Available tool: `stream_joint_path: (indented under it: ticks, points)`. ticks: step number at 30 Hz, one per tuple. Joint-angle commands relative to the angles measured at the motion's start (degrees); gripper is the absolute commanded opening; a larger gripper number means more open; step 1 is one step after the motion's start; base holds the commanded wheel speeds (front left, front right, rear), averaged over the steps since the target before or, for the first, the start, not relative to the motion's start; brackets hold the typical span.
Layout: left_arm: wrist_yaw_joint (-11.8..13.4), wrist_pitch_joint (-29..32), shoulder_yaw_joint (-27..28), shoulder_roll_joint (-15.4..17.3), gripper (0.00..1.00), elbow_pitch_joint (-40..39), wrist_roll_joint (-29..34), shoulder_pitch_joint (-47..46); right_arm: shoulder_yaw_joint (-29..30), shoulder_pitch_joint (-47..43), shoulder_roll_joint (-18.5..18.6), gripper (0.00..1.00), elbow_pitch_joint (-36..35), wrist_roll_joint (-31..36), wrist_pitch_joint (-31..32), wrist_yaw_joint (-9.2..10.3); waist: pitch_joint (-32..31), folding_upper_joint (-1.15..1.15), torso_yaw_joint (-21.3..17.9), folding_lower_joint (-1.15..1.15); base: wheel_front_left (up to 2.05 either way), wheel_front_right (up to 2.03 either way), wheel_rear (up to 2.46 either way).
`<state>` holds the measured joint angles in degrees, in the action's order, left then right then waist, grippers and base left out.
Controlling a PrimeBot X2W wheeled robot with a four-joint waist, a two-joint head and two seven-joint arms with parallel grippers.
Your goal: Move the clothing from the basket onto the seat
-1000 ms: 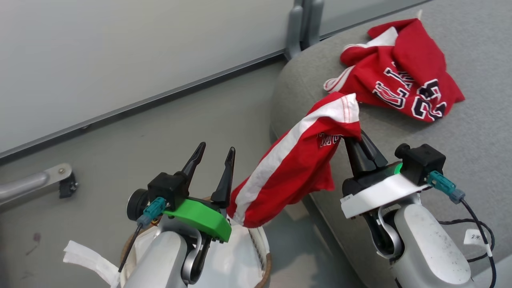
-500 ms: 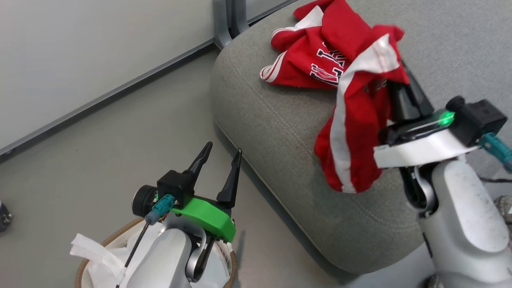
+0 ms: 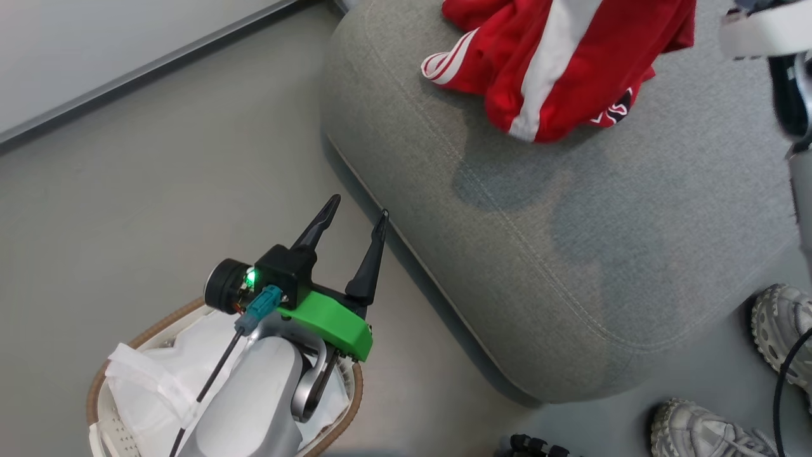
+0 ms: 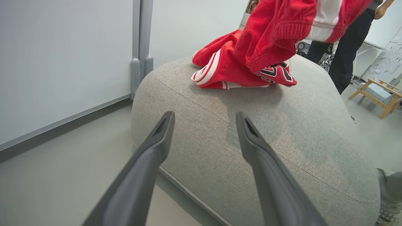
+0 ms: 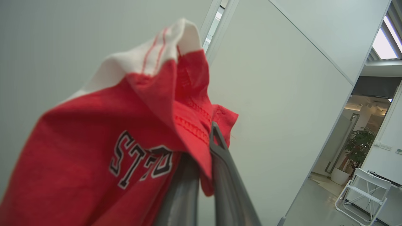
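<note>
Head view: L gripper (image 3: pixel 358 208) is hovering wide open and empty above the basket (image 3: pixel 95 387), while a red jersey (image 3: pixel 558 70) w/ a white stripe is hanging over the grey couch (image 3: pixel 539 266), well apart from it. L wrist view: that jersey is dangling just over a second jersey (image 4: pixel 216 73) lying on the couch top. R wrist view: R gripper (image 5: pixel 202 147) is pinching the hanging jersey's fabric, fingers clamped tight.

My left gripper (image 4: pixel 204 116) hangs with its fingers spread wide, pointing at the grey seat (image 4: pixel 282 141). A crumpled red jersey (image 4: pixel 216 70) lies on the seat's far end. A second red jersey (image 4: pixel 276 31) dangles just above it.
</note>
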<state>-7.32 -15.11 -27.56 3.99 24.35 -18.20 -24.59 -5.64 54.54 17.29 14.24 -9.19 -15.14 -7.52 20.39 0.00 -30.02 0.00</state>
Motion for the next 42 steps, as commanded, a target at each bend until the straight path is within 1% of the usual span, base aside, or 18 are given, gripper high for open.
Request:
stream_joint_path:
  ticks: [1, 5, 11, 12, 18, 21, 25, 26, 27, 28, 29, 33, 36, 42]
  points:
    - [-0.3, -0.1, -0.3, 0.8, 1.0, -0.3, 0.1, -1.3, 0.8, 2.0, 0.6, 0.0, 1.2, 1.0, 0.0, 0.06, 3.7, 0.0, 3.3, 0.0, 0.0, 0.0, 0.0]
    - [-0.3, -0.1, -1.9, 1.1, 1.0, -0.8, -0.1, -3.5, 4.0, 7.0, 2.4, 0.0, 6.5, 4.3, 0.0, 0.06, 6.3, 0.0, 5.9, 0.0, 0.0, 0.0, 0.0]
    - [-0.3, -0.1, -4.2, 1.3, 1.0, -1.0, -0.8, -6.3, 9.3, 10.5, 4.0, 0.0, 14.7, 9.8, 0.0, 0.07, 9.6, 0.0, 9.1, 0.0, 0.0, 0.0, 0.0]
    - [-0.3, -0.1, -4.7, 1.2, 1.0, -0.9, -1.1, -6.9, 11.3, 10.4, 4.0, 0.0, 17.5, 11.4, 0.0, 0.06, 10.5, 0.0, 10.0, 0.0, 0.0, 0.0, 0.0]
    - [-0.3, -0.1, -5.5, 1.2, 1.0, -0.6, -1.4, -7.9, 18.1, 6.2, 2.8, 0.0, 26.5, 15.7, 0.0, 0.07, 12.4, 0.0, 11.9, 0.0, 0.0, 0.0, 0.0]
    - [-0.3, -0.1, -5.7, 1.2, 1.0, -0.4, -1.5, -8.2, 22.0, 3.6, 2.5, 0.0, 30.1, 17.5, 0.0, 0.07, 12.9, 0.0, 12.5, 0.0, 0.0, 0.0, 0.0]
    - [-0.3, -0.1, -5.4, 1.4, 1.0, 0.0, -1.6, -8.0, 27.0, -0.3, 2.2, 0.0, 33.1, 19.5, 0.0, 0.07, 12.9, 0.0, 12.5, 0.0, 0.0, 0.0, 0.0]
    - [-0.3, -0.1, -5.4, 1.5, 1.0, 0.1, -1.6, -7.9, 28.1, -1.0, 2.0, 0.14, 33.6, 19.9, 0.0, 0.07, 12.7, 0.0, 12.5, 0.0, 0.0, 0.0, 0.0]
    - [-0.3, -0.1, -5.3, 1.5, 1.0, 0.2, -1.6, -7.6, 29.4, -1.8, 1.8, 0.4, 34.1, 20.5, 0.0, 0.07, 12.6, 0.0, 12.3, 0.0, 0.0, 0.0, 0.0]
    - [-0.3, -0.1, -5.2, 1.5, 1.0, 0.4, -1.7, -7.5, 30.4, -2.4, 1.6, 0.51, 34.5, 20.8, 0.0, 0.07, 12.4, 0.0, 12.2, 0.0, 0.0, 0.0, 0.0]
    - [-0.3, -0.1, -5.1, 1.5, 1.0, 0.6, -1.7, -7.3, 31.3, -3.2, 1.2, 1.0, 35.0, 21.1, 0.0, 0.07, 12.2, 0.0, 12.0, 0.0, 0.0, 0.0, 0.0]
    - [-0.3, -0.1, -4.7, 1.3, 1.0, 1.0, -1.9, -6.6, 34.0, -5.5, -0.3, 1.0, 34.2, 21.1, 0.0, 0.07, 11.1, 0.0, 11.3, 0.0, 0.0, 0.0, 0.0]
    - [-0.3, -0.1, -4.6, 1.1, 1.0, 1.2, -2.1, -6.1, 34.7, -7.2, -1.3, 1.0, 32.6, 20.4, 0.0, 0.07, 9.9, 0.0, 10.9, 0.0, 0.0, 0.0, 0.0]
    - [-0.3, -0.1, -3.4, 0.6, 1.0, 1.6, -2.5, -4.5, 33.6, -11.7, -2.7, 1.0, 28.5, 18.1, 0.0, 0.07, 6.4, 0.0, 10.8, 0.0, 0.0, 0.0, 0.0]
